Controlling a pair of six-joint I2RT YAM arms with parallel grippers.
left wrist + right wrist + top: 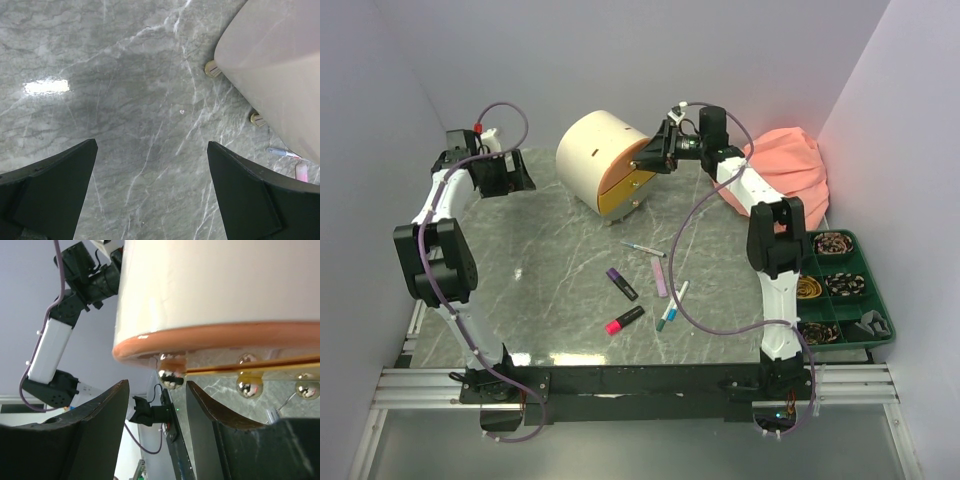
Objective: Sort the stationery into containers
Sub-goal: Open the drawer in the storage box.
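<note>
Right fingers spread around peach drawer knob, left fingers spread above marble table, cabinet cropped

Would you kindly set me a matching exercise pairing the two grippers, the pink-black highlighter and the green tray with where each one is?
Things:
1. right gripper
2. left gripper
3. pink-black highlighter
4. green tray

Places:
A. open above bare marble beside the cream cabinet
B. farthest right in the top view
C. open, fingers either side of a drawer knob
D. lying loose on the marble

Pairs: 1-C, 2-A, 3-D, 4-B.
</note>
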